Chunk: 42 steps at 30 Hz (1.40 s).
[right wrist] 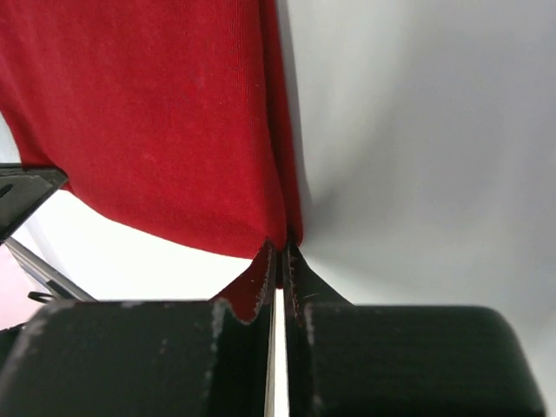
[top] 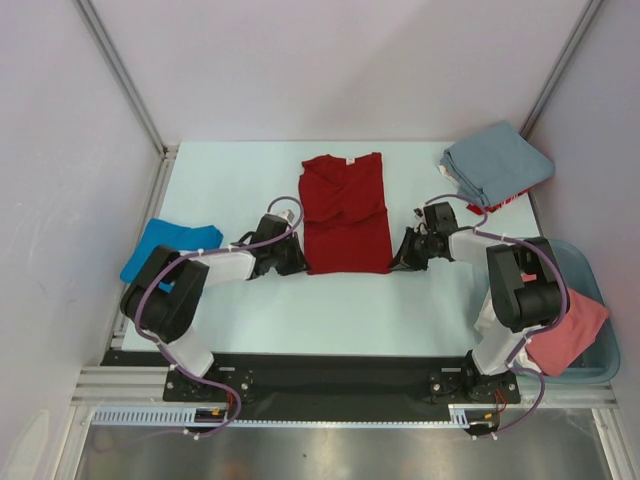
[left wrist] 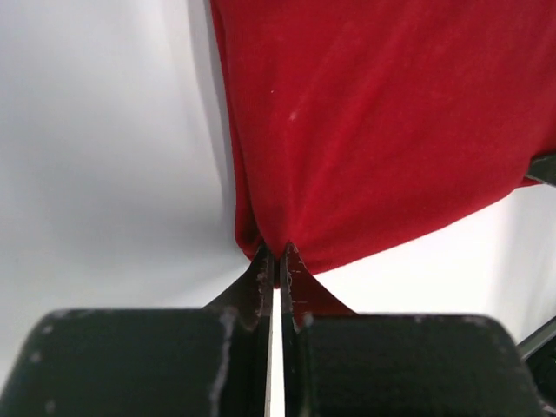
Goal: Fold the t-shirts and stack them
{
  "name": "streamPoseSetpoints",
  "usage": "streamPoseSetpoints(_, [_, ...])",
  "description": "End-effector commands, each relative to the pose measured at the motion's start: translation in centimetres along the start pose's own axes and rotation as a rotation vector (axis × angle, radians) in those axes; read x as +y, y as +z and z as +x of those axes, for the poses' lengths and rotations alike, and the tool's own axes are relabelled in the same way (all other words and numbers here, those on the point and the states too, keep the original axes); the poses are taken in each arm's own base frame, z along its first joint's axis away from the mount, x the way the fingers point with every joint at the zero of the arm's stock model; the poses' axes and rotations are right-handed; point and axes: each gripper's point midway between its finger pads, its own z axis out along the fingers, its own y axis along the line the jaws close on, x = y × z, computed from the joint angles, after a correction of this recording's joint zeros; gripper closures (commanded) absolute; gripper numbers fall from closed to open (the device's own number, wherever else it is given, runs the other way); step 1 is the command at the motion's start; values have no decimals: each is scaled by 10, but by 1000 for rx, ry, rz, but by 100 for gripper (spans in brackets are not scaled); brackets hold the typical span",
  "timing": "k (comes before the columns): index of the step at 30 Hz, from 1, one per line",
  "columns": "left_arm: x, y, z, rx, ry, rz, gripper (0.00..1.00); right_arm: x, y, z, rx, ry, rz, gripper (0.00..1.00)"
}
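You will find no legible text, brand, number or sign in any view. The crimson t-shirt (top: 345, 225) carries a small pale neck tag (top: 349, 161) at its collar, too small for you to read.

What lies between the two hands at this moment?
The near hem of the red t-shirt spans the gap, the left hand and right hand each shut on a corner. The top external view shows it.

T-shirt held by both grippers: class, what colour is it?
The t-shirt is deep crimson red, shown best in the top external view.
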Motion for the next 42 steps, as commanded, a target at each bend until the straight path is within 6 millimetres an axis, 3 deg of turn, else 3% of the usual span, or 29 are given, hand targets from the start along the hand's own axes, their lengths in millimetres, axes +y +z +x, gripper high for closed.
streamPoseSetpoints(1, [19, -2, 16, 11, 4, -61, 100, -7, 1, 2, -4, -18, 43, 100])
streamPoseSetpoints(7, [33, -3, 27, 20, 1, -101, 96, -9, 2, 16, 6, -20, 59, 100])
streamPoseSetpoints(9, [31, -6, 25, 12, 5, -95, 84, -6, -2, 18, -2, -24, 55, 100])
streamPoseSetpoints(10, [30, -8, 23, 5, 6, -94, 64, -5, -3, 18, -5, -25, 54, 100])
streamPoseSetpoints(12, [24, -14, 18, -20, 9, -77, 52, -4, -5, 19, -11, -21, 53, 100])
streamPoseSetpoints(13, [27, -17, 22, -6, 3, -88, 41, -1, -7, 18, -17, -28, 48, 100])
streamPoseSetpoints(15, [20, -23, 19, -20, 1, -64, 35, -1, -8, 18, -19, -28, 48, 97])
streamPoseSetpoints(16, [18, -24, 19, -19, -3, -55, 32, 0, -9, 17, -20, -28, 45, 94])
streamPoseSetpoints(19, [11, -24, 19, -11, -18, -22, 31, 2, -10, 17, -27, -23, 43, 66])
streamPoseSetpoints(20, [11, -23, 20, -6, -28, -22, 31, 2, -11, 14, -41, -24, 43, 61])
streamPoseSetpoints(23, [3, -18, 18, -6, -36, 23, 37, -1, -11, 12, -48, -15, 60, 57])
streamPoseSetpoints(31, [2, -4, 30, 33, -67, 50, 53, -4, 5, 18, -8, -6, 50, 61])
streamPoseSetpoints(33, [7, 1, 35, 47, -74, 41, 53, -1, 6, 20, -3, -9, 41, 68])
streamPoseSetpoints(36, [8, 5, 38, 53, -82, 45, 58, 2, 5, 21, 0, -27, 32, 91])
streamPoseSetpoints(37, [8, 6, 38, 52, -83, 46, 65, 2, 4, 20, -1, -29, 31, 100])
streamPoseSetpoints(40, [11, 7, 34, 44, -74, 23, 95, 10, 0, 20, 9, -38, 14, 100])
streamPoseSetpoints(42, [11, 1, 25, 27, -53, -4, 100, 14, -5, 17, 7, -35, 12, 100])
